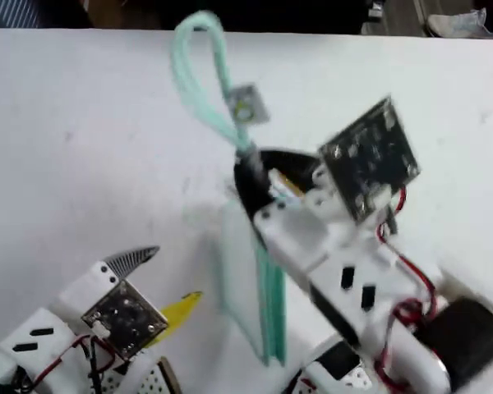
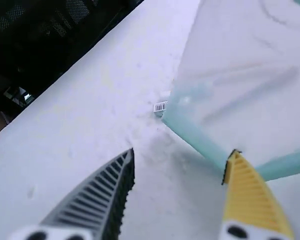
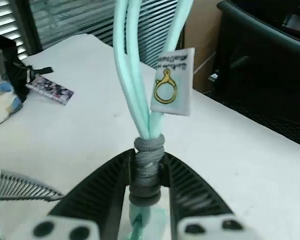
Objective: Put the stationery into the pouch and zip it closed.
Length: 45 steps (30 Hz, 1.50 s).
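1. Risks dragging or swinging the whole pouch [image 1: 248,283] rather than working its zip. Grips, with the right claw [image 3: 147,161] pinched tight, only the grey collar [image 3: 149,145] binding the mint cord loop [image 3: 132,75], not the pouch body. Probably needs something pinning the body before any pull.
2. Risks slipping off that collar under a hard tug, given so narrow a hold on a soft cord.
3. Risks nudging the pouch aside or catching only its seam with the left claw [image 2: 183,152]. Gapes wide there and holds nothing, with the yellow fingertip just at the mint edge near one corner and the grey one well clear on the counter [image 2: 90,110].
4. Could snag the paper tag [image 3: 173,82] hanging on the loop just beyond the right claw.
5. Cannot tell whether the zip is open or shut. Shows long dim shapes through the pouch wall in the left wrist view, possibly stationery already inside.
6. Right arm: stretches from the near right over mid-counter, wrist tipped down above the pouch's upper end, loop rising away past the claw.
7. Left arm: sits low at the near left, claw aimed at the pouch's near side.
8. Pouch: hangs from the right claw by its cord, between the two arms, a small barcode sticker [image 2: 160,106] beside its corner.
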Tool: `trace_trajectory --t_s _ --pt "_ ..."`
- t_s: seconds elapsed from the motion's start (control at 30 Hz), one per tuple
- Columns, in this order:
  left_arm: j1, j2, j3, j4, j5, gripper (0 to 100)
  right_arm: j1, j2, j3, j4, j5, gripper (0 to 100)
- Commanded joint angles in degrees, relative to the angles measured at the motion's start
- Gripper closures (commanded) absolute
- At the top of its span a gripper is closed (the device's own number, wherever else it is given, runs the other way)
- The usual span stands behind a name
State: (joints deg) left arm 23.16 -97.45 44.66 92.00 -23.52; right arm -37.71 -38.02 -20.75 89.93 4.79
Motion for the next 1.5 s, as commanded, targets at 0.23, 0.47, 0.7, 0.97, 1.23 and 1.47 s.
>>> trace_trajectory --t_s 0.23,0.47,0.7,0.97,1.23,1.47 --pt "0.5 -0.5 -2.2 -1.9 -0.1 70 0.0 16.1 -12.1 -10.2 -0.8 98.2" --pt "0.8 -0.3 5.5 -10.2 0.2 70 -8.7 34.3 -39.7 8.1 -0.7 98.2" --pt "0.9 -0.2 16.4 -25.4 5.5 70 -14.6 30.2 -40.1 8.9 -0.7 98.2" --pt "-3.6 -0.3 18.8 -36.0 18.9 74 -17.6 16.1 -24.9 8.9 -0.7 98.2" --pt "-5.8 -0.6 18.0 -23.1 15.2 74 -17.4 1.5 -0.9 8.6 -0.4 98.2" --pt "-5.8 -0.6 10.0 -12.9 -2.1 74 -17.3 -10.1 11.9 8.6 -0.6 98.1"
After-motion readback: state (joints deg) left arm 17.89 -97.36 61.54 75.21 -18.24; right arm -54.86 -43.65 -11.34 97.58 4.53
